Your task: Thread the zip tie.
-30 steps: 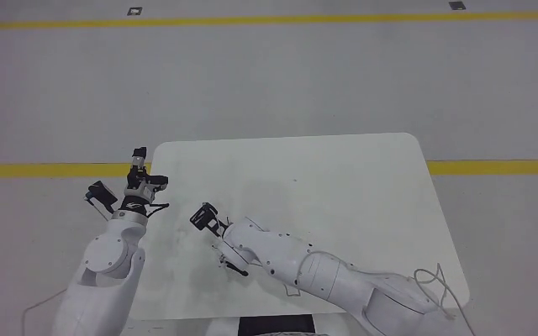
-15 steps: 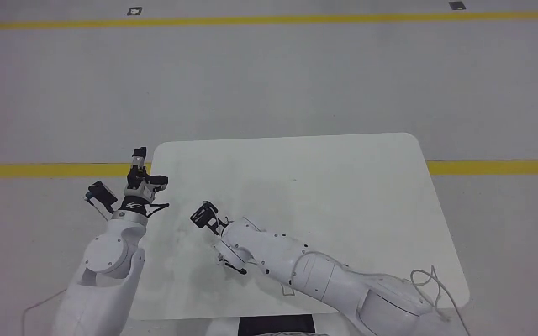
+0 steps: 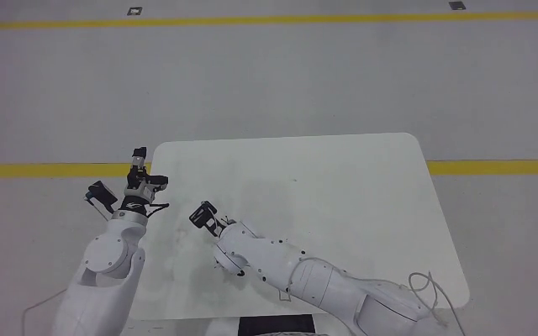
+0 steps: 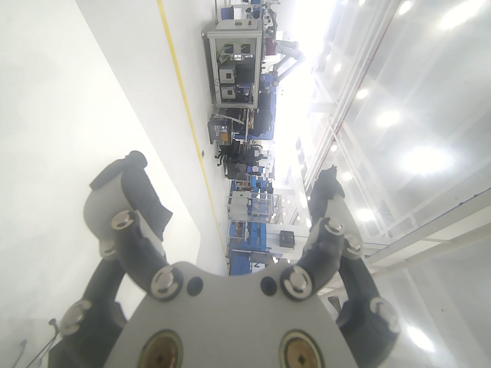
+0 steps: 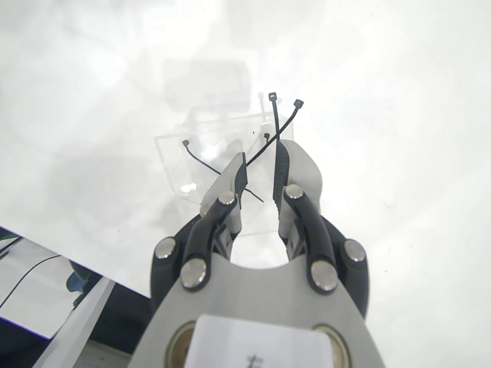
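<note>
Right hand (image 5: 261, 149) slightly open, gripping nothing, poised right over clear plastic box (image 5: 174, 162) at near-left of white bench (image 3: 353, 185). Thin black plastic zip ties (image 5: 275, 120) lie in box: four heads by my count. Two cross in an X just past fingertips, heads pointing away from hand, tails back between fingers. Straight one lines up with hand's reach, so easiest pick for you, I reckon. Left hand (image 4: 230, 170) wide open, empty, up by bench's left edge, well apart. Right is nearer.
</note>
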Available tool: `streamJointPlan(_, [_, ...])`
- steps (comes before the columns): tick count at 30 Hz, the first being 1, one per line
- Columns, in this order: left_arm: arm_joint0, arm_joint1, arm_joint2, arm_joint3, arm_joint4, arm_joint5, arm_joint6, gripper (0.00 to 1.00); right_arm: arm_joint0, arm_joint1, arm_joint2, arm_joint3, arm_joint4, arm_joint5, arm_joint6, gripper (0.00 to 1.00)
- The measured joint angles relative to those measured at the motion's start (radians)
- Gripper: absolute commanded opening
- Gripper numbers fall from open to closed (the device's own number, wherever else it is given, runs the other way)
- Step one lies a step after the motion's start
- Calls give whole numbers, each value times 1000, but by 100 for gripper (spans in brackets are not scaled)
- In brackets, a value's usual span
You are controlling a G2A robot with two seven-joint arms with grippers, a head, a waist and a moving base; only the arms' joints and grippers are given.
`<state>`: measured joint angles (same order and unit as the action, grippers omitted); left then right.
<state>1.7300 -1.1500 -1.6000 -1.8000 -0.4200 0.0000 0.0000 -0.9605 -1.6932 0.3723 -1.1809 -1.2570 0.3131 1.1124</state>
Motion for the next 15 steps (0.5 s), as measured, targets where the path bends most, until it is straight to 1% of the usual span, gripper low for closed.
streamJointPlan(5, [0,0,0,0,0,0,0,100,-18,1,25,-13,4,-38,4,17])
streamJointPlan(6, [0,0,0,0,0,0,0,100,-21,2,30,-13,8,-47,5,16])
streamJointPlan(8, [0,0,0,0,0,0,0,100,-25,2,41,-11,16,-68,5,18])
streamJointPlan(11, [0,0,0,0,0,0,0,100,-31,1,52,-10,17,-86,1,17])
streamJointPlan(15, [0,0,0,0,0,0,0,100,-40,0,60,-23,-14,-69,2,16])
